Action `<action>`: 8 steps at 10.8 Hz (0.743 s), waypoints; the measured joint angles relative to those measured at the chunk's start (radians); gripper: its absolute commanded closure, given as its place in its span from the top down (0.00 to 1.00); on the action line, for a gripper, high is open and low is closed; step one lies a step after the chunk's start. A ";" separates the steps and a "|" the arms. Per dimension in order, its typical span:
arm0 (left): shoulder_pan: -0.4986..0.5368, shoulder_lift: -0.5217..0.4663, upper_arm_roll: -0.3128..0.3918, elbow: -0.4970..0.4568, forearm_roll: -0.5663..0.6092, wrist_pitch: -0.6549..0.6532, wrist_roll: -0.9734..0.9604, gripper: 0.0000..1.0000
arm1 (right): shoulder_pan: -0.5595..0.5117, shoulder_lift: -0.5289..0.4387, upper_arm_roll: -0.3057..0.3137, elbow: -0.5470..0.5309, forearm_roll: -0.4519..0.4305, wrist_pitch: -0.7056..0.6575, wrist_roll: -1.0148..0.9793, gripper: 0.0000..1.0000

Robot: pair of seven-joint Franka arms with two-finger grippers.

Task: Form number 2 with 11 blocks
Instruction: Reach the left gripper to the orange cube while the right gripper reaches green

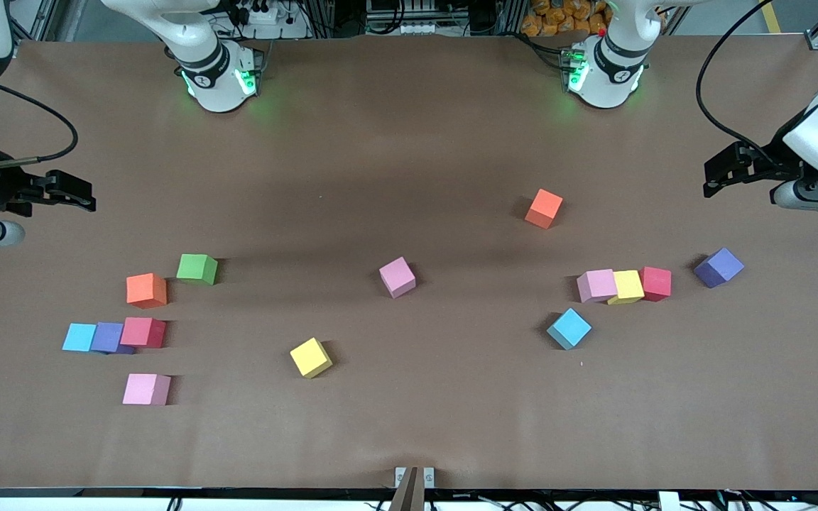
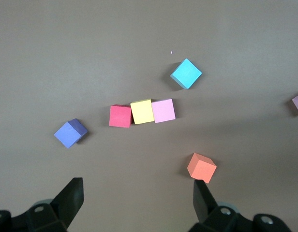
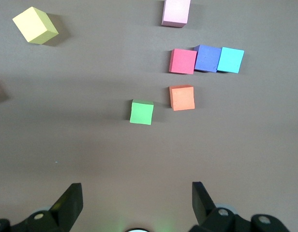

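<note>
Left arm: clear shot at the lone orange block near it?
Probably yes. The left gripper hangs open and empty; the orange block stands alone on the table, apart from the pink-yellow-red row, nothing between.

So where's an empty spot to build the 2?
The brown table is bare between the robots' bases and the pink block. It also looks bare nearer the camera than the yellow block. It is crowded around the red block and the pink-yellow-red row.
</note>
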 measured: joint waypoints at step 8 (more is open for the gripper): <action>-0.014 0.045 -0.072 -0.082 0.000 0.074 0.002 1.00 | -0.002 0.007 -0.013 0.000 0.067 0.001 0.003 1.00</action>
